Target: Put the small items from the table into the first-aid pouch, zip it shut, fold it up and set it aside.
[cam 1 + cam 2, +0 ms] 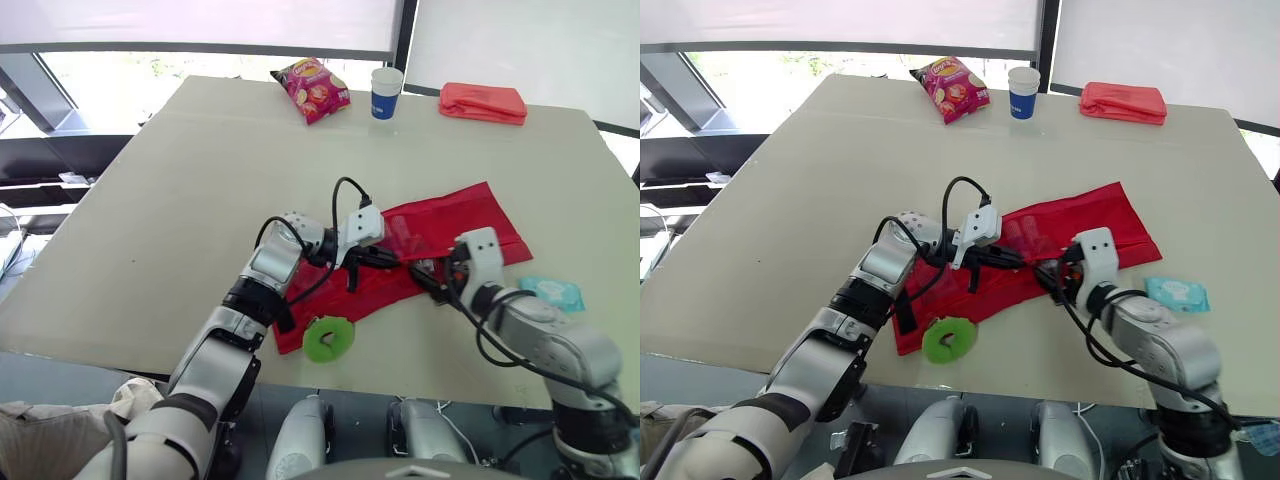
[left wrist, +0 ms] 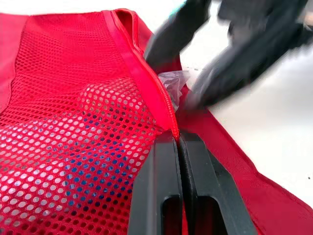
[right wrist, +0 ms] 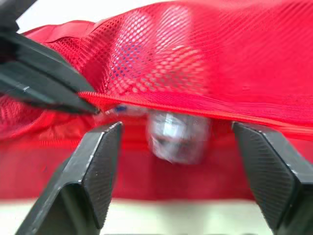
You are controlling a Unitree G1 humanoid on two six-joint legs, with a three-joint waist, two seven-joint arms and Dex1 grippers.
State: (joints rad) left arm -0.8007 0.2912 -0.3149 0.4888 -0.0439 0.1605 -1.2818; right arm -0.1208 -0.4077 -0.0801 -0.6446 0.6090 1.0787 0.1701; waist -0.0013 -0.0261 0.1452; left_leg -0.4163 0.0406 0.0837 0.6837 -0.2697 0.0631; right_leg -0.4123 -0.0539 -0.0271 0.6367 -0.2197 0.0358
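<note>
Midway through packing, the left gripper is pinched tight on the zipper edge of the red first-aid pouch, which is spread flat right of centre in the head view, lifting its mesh pocket's lip. The right gripper, fingers wide apart and gripping nothing, faces a small clear-wrapped item at the pocket's mouth. A green tape roll at lower centre and a teal wipes pack at far right lie outside. The next move likely calls for nudging the item fully in.
</note>
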